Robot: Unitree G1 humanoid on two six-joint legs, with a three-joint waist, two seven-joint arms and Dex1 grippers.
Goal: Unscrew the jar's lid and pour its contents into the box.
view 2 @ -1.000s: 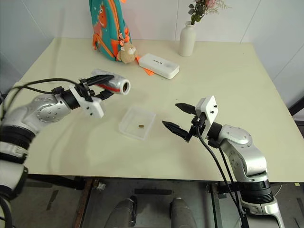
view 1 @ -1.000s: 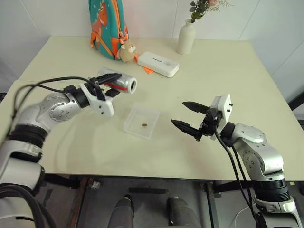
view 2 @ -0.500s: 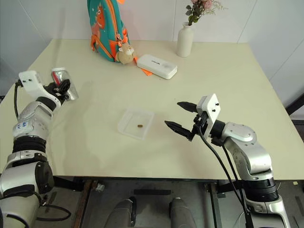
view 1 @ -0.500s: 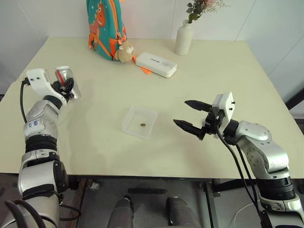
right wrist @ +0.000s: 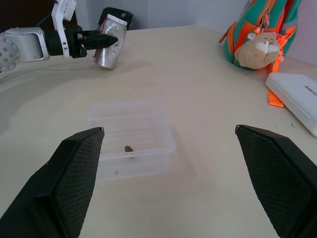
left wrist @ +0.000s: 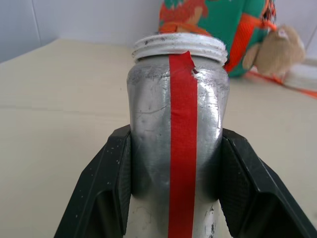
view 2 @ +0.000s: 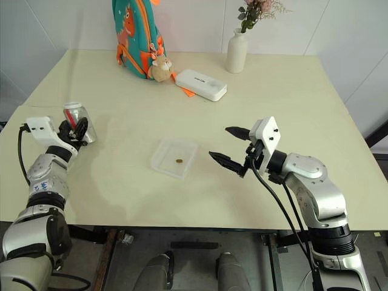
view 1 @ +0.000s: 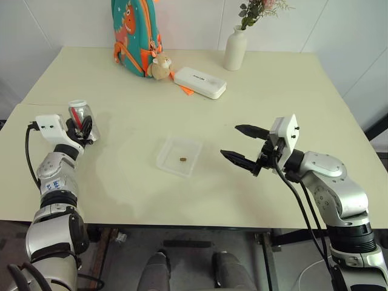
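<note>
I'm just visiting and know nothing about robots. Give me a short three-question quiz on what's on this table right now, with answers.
1. True or false: the left gripper is shut on the jar.
2. Where is the small brown piece? A) inside the jar B) in the clear box C) on the bare table
3. Name the state of the right gripper.

Key
1. True; its black fingers clamp both sides of the jar, which has no lid on its threaded mouth.
2. B.
3. Open and holding nothing, just right of the box.
</note>
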